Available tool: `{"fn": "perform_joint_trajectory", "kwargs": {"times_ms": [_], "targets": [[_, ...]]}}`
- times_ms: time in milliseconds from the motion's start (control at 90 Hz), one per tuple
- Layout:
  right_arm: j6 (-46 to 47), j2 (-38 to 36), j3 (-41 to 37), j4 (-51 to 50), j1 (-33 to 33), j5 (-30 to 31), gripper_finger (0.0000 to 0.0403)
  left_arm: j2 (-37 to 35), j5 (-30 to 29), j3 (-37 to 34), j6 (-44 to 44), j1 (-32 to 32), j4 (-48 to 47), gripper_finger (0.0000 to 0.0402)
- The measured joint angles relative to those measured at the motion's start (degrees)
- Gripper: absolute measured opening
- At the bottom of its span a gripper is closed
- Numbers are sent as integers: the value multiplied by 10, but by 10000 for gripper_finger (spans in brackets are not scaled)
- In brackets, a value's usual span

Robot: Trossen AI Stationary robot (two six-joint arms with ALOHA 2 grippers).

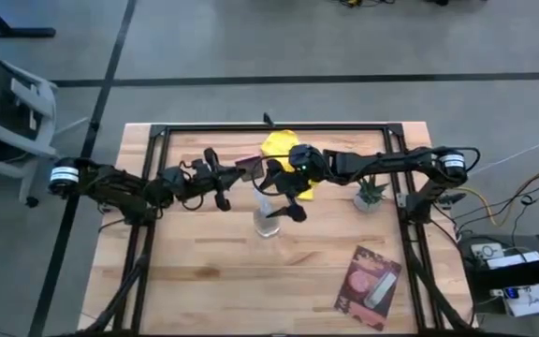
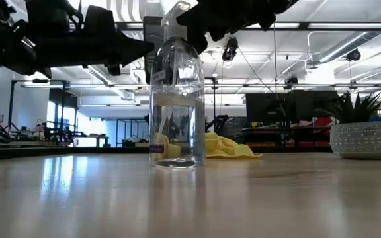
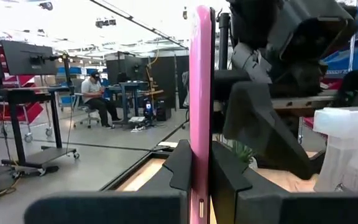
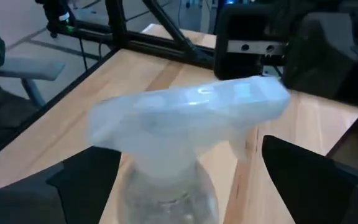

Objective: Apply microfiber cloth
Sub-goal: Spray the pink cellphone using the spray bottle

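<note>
— Where is the microfiber cloth (image 1: 280, 150)?
— At 12 o'clock of the desk (image 1: 204, 281), behind the spray bottle (image 1: 267, 221).
— And the jaws?
— Right gripper (image 1: 289, 210) wide around the bottle head; left gripper (image 1: 239, 167) clamps a pink phone (image 3: 199, 112).

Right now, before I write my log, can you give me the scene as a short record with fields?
left pincer: shut on a thin pink flat object, held edge-on
right pincer: open, one finger on each side of the clear spray bottle head
microfiber cloth: yellow, crumpled on the table behind the bottle, not held
potted plant: standing beside the right arm
pink-and-dark packet: lying flat, apart from everything else
</note>
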Motion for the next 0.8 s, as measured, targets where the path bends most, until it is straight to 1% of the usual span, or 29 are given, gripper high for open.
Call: {"fn": "perform_joint_trajectory", "kwargs": {"times_ms": [211, 411, 533, 678, 800], "targets": [[-26, 16, 0, 29, 0, -5, 369, 0, 0, 0, -2, 0, 0, 9], [-35, 31, 0, 31, 5, -16, 369, -8, 0, -1, -5, 0, -6, 9], [-36, 31, 0, 35, 6, -17, 369, -41, 0, -2, -9, 0, -41, 9], [-35, 31, 0, 48, 5, -15, 369, -93, 0, -4, -47, -2, -124, 9], [-33, 31, 0, 56, 5, -15, 369, -130, -4, -4, -46, -30, -153, 9]]}}
